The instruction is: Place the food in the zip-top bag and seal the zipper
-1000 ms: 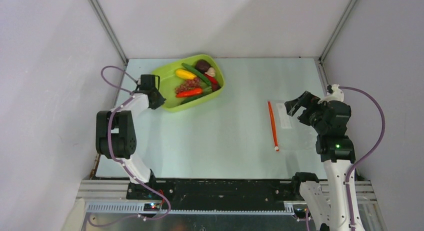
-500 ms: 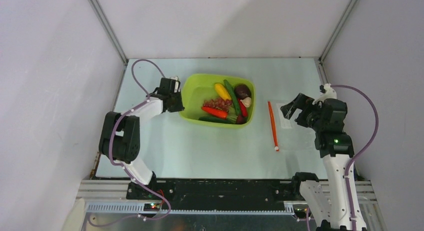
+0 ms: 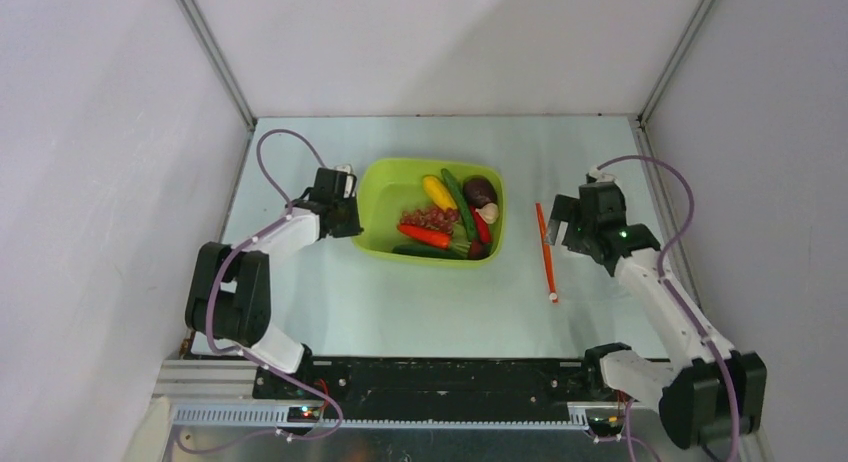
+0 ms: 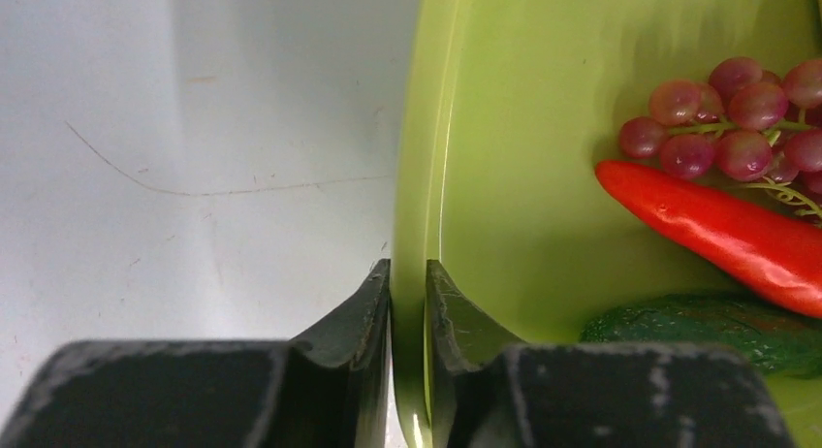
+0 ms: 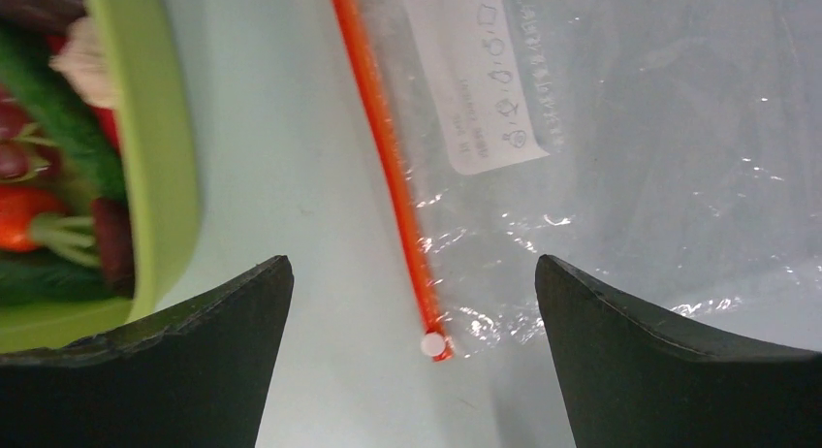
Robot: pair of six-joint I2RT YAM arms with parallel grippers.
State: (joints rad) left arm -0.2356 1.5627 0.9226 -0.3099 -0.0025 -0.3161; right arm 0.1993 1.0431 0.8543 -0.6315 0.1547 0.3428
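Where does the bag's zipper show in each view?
Top external: zipper right of centre, running near to far.
Left wrist: not in it.
Right wrist: zipper slants from top centre down to its slider.
Shared landmark: green tray, left of the zipper; rim in the left wrist view, left edge in the right wrist view.

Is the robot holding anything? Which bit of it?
The left pincer pinches the green tray by its side wall. The right pincer is open, holding nothing.

The tray (image 3: 385, 194) is lime green, the grapes (image 3: 430, 219) are purple, the zipper (image 3: 545, 247) is orange-red, the label (image 5: 475, 80) is white.
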